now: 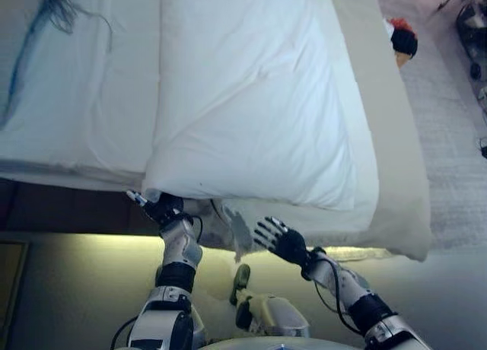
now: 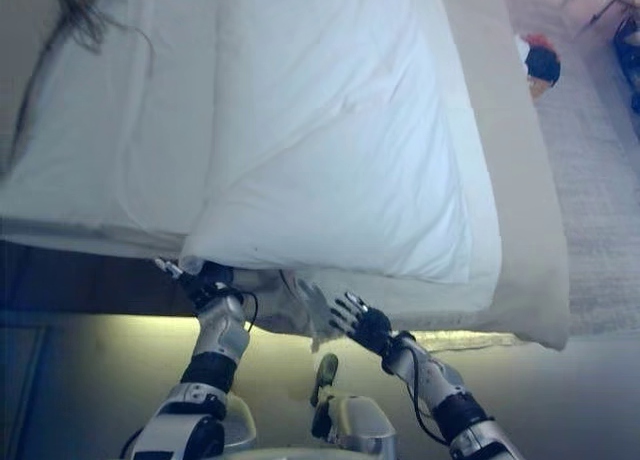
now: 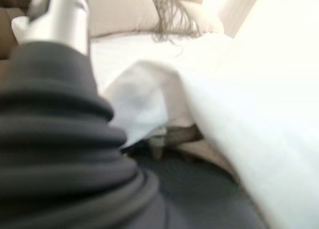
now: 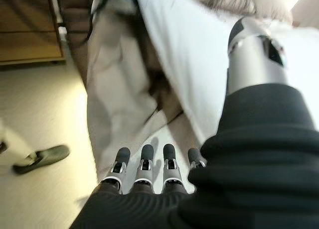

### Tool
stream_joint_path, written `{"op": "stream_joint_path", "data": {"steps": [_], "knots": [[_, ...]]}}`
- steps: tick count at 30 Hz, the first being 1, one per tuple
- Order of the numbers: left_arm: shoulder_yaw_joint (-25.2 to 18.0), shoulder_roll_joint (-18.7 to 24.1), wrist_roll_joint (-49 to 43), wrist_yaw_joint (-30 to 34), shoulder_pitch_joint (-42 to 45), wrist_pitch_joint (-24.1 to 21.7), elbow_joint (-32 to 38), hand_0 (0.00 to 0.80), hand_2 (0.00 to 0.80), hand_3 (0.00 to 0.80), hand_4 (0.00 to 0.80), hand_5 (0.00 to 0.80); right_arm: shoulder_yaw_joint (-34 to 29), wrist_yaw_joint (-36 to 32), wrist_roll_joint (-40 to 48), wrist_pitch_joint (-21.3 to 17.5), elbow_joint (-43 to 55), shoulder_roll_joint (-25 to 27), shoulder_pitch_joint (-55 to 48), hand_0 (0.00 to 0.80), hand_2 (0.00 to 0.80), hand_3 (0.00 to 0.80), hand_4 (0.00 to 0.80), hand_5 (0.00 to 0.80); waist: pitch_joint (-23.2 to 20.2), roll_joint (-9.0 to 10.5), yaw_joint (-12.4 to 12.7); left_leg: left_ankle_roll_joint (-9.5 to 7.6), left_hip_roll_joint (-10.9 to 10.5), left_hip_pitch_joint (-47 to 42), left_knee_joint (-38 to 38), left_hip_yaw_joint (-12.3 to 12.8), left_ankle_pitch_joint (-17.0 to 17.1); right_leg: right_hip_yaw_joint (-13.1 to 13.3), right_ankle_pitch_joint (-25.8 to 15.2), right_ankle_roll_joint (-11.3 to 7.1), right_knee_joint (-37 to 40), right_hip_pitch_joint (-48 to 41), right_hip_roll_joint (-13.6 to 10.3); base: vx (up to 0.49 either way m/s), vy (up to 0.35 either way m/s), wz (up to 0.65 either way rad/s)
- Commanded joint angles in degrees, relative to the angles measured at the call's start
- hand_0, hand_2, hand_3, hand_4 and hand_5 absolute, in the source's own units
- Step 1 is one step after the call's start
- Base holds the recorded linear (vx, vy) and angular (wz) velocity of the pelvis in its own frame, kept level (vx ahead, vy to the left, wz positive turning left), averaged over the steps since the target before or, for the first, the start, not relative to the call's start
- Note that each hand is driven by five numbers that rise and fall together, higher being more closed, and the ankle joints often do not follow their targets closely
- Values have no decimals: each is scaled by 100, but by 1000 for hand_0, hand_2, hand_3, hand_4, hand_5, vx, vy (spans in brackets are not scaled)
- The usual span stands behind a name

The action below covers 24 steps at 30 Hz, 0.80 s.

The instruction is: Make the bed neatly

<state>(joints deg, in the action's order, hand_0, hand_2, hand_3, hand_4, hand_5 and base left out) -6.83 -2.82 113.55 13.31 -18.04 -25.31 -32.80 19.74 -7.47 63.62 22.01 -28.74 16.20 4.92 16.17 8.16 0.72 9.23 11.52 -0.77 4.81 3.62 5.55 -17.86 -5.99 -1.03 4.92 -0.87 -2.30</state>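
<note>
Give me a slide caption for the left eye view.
Left hand at the white duvet's near corner; right hand open beside the bed's edge.

L hand (image 1: 161, 208) under white duvet (image 1: 251, 99) corner at bed edge; R hand (image 1: 280, 239) spread, apart.

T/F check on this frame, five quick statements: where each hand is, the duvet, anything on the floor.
1. The left hand is at the near corner of the white duvet. True.
2. The right hand has its fingers clenched on the duvet. False: its fingers are spread and hold nothing, beside the hanging beige sheet.
3. The duvet lies folded on the floor. False: it lies on the bed.
4. Something red and black lies on the floor beyond the right end of the bed. True.
5. A slipper lies on the floor. True.
</note>
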Motion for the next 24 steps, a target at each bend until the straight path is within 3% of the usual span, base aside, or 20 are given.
{"op": "stream_joint_path", "data": {"steps": [1, 6, 14, 18, 24], "knots": [[-712, 646, -55, 757, 72, 44, 14, 0, 0, 0, 0, 0, -339, -249, -425, 217, -375, -139, -368, 0, 0, 0, 0, 0, -751, -58, 193, -106, -139, -4, 19, 84, -233, -112, 569, -544, -178, -422, -609, 108, 109, -2], [-977, 707, -55, 1001, 286, 376, 37, 0, 0, 0, 0, 0, -626, -402, -759, 412, -813, -67, -511, 0, 0, 0, 0, 0, -1022, -220, 248, -102, -223, -169, 19, 46, -276, -173, 575, -561, -91, -653, -684, 85, 104, -1], [-1189, 908, -55, 1054, 555, 660, 268, 0, 0, 0, 0, 0, -1127, -548, -988, 330, -1716, -70, -454, 0, 0, 0, 0, 0, -1350, -485, 449, -108, -347, -324, 19, -90, -321, -311, 533, -608, 2, -898, -795, 16, 79, 5], [-1163, 1234, -55, 994, 637, 712, 305, 0, 0, 0, 0, 0, -1242, -657, -1022, 292, -1957, -63, -338, 0, 0, 0, 0, 0, -1457, -590, 557, -131, -396, -348, 19, -130, -314, -343, 486, -630, 8, -903, -838, -27, 56, 7], [-1552, 1731, -200, 764, 897, 606, 389, 0, 0, 0, 0, 0, -1469, -783, -1172, 233, -2201, -23, -197, 0, 0, 0, 0, 0, -1581, -707, 752, -170, -470, -362, 19, -199, -349, -396, 465, -656, 8, -893, -903, -36, 51, -2]]}}
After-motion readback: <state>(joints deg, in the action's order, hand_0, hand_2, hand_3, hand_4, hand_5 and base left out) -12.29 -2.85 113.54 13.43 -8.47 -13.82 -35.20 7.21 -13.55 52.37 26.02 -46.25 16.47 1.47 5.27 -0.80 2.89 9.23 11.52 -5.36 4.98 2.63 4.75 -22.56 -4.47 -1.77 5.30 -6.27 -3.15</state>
